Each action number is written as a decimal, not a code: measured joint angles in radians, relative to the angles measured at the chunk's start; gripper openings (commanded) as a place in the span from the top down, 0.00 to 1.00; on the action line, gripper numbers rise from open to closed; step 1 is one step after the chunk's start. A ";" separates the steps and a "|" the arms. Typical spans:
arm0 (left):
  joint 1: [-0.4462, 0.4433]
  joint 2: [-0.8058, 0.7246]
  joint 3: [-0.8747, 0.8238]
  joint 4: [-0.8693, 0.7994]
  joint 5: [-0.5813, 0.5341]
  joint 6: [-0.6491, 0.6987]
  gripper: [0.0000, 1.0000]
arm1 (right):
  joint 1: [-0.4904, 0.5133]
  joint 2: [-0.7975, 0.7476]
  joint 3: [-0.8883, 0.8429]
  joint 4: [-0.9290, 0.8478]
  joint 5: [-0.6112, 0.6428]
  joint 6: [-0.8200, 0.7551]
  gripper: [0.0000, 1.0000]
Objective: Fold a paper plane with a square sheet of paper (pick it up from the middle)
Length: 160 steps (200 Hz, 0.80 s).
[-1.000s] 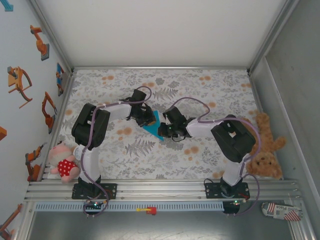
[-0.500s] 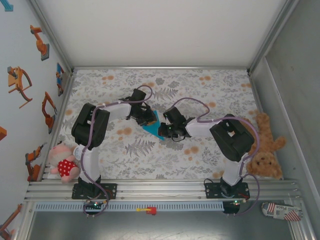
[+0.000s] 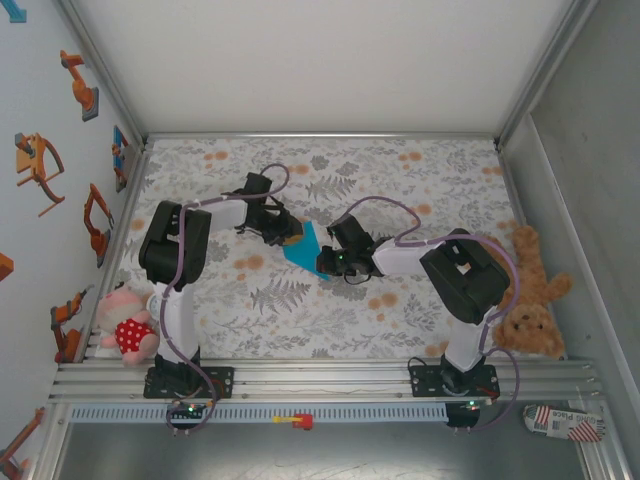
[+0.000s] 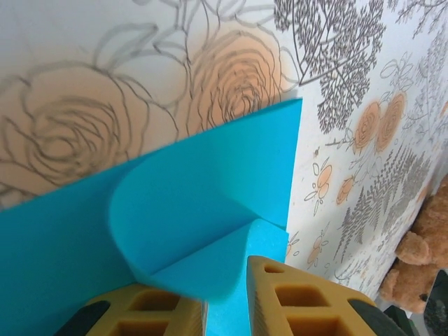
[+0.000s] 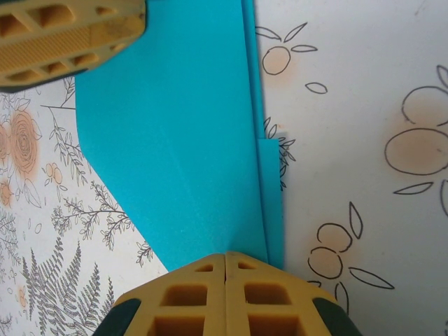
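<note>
- Since a second ago the left arm has swung its elbow out toward the wall. It has drawn the left gripper (image 3: 288, 235) back a little along the blue paper (image 3: 303, 246). The right arm has hardly stirred.
- That blue paper lies in the middle of the tablecloth (image 3: 400, 180), between the two grippers. It is already folded into a long narrow shape, with layered edges showing in the right wrist view.
- The left gripper's jaws stand narrowly apart. A curled flap (image 4: 182, 210) rises off the sheet and runs down into the gap between them. I cannot tell whether either pad touches it.
- The right gripper (image 5: 224, 257) has its fingers pressed together, tips down at the near end of the paper. It seems to be pinning the paper rather than pinching it.
- The step in hand looks like laying that flap over and creasing it flat.
- To do it well, the right gripper should hold its pin firm so the sheet cannot slide on the cloth.
- The left gripper should let the flap go cleanly and back off without dragging it.
- It should then come down closed and stroke along the fold line, working away from the pinned end.
- The flap's edge wants to meet the centre crease before any pressing, since thin paper like this takes a crooked crease easily.
- A curl left unpressed will likely spring up again.
</note>
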 measured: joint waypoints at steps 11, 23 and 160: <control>0.013 0.008 0.013 -0.006 0.001 0.005 0.76 | 0.000 0.000 0.000 0.000 0.000 0.000 1.00; 0.027 0.018 0.029 -0.013 0.002 0.010 0.76 | 0.000 0.000 -0.001 0.001 0.000 0.000 1.00; 0.200 0.048 0.130 0.000 -0.126 0.002 0.75 | -0.001 -0.025 -0.023 0.021 -0.012 0.006 0.96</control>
